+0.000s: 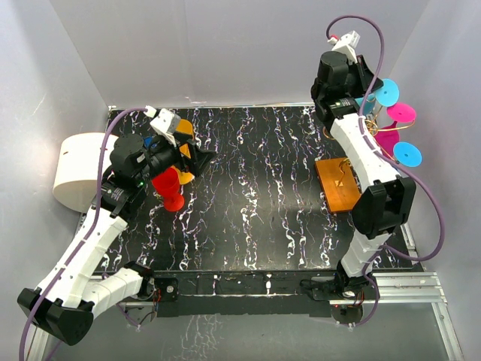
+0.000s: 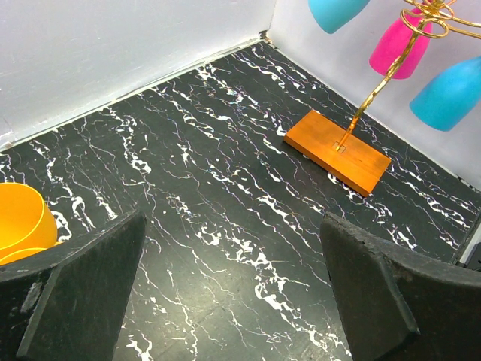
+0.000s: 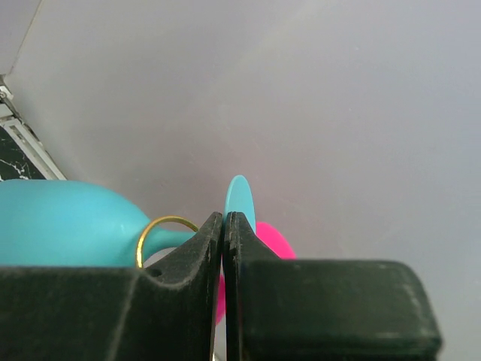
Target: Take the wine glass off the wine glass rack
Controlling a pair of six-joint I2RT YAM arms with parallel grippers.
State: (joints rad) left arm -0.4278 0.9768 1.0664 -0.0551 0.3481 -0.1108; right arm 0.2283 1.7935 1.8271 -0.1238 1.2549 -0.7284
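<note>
The wine glass rack has an orange base plate (image 1: 337, 184) and a gold wire stem (image 2: 368, 98) at the table's right edge. Blue and pink wine glasses hang from its hooks: blue feet (image 1: 387, 92) (image 1: 406, 154) and pink feet (image 1: 400, 113). My right gripper (image 1: 366, 96) is at the rack's top. In the right wrist view it (image 3: 225, 218) is shut on the thin foot of a blue wine glass (image 3: 240, 197), whose bowl (image 3: 68, 226) sits left by a gold hook (image 3: 161, 222). My left gripper (image 2: 233, 293) is open and empty above the table's left.
A red glass (image 1: 168, 188) stands on the table under the left arm, with an orange glass (image 1: 183, 150) beside it, also in the left wrist view (image 2: 22, 222). A white roll (image 1: 79, 171) lies at the left edge. Grey walls close in behind the rack.
</note>
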